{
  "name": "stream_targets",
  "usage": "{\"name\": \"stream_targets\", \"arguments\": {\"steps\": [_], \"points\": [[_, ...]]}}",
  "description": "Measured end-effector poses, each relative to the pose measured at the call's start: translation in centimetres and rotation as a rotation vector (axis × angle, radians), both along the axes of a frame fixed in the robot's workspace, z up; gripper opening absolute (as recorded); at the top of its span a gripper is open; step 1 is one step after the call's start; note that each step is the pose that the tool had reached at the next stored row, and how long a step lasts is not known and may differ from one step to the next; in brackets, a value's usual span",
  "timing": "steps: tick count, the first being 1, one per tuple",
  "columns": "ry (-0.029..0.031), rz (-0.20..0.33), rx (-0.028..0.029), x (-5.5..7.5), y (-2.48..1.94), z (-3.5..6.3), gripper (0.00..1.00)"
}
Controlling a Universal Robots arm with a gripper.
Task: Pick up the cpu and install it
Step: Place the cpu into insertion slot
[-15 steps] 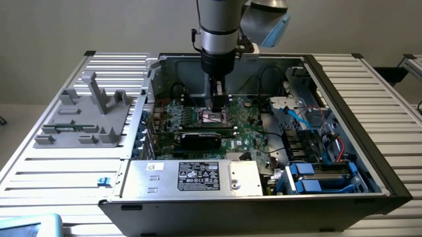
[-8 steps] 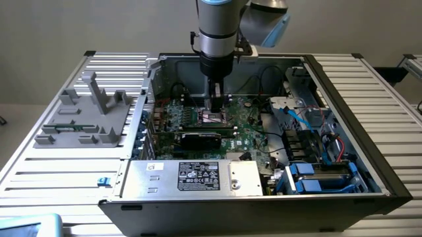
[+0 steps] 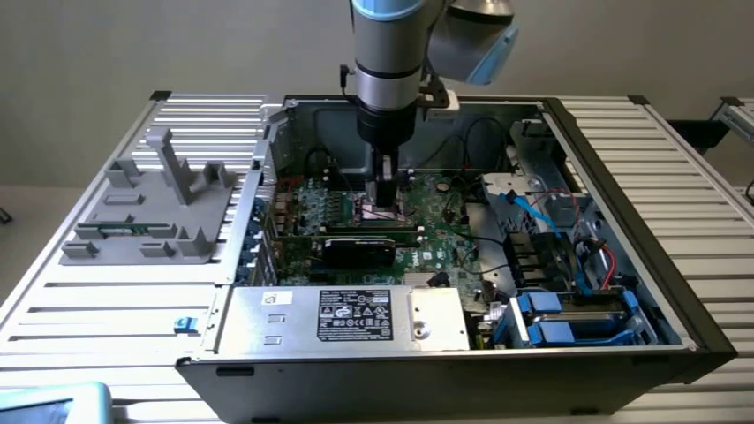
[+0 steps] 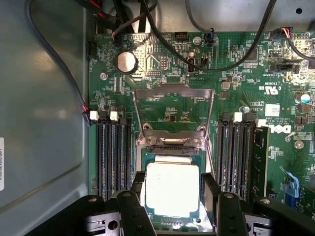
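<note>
Green motherboard (image 4: 236, 69) lies beneath the cpu (image 4: 172, 192), clasped by pincer (image 4: 173, 181).

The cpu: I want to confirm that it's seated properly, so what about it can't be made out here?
- Markings on the cpu: wrist view, glare whitens its top.
- One edge of it and of the socket: wrist view, covered by the gripper and cut by the frame.
- Contacts underneath: hidden by the cpu itself.
- Exterior view: the cpu is too small, partly behind the gripper.
</note>
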State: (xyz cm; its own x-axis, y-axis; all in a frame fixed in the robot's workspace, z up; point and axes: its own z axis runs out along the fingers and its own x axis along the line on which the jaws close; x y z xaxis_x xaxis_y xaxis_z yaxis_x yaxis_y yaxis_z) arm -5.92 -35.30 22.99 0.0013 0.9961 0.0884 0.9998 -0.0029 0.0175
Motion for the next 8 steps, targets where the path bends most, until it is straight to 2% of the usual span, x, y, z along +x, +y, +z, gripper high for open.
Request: {"name": "stream_targets", "arguments": {"steps": [8], "points": [[0.0003, -0.004, -0.0001, -0.2, 0.0, -0.57, 0.55]]}}
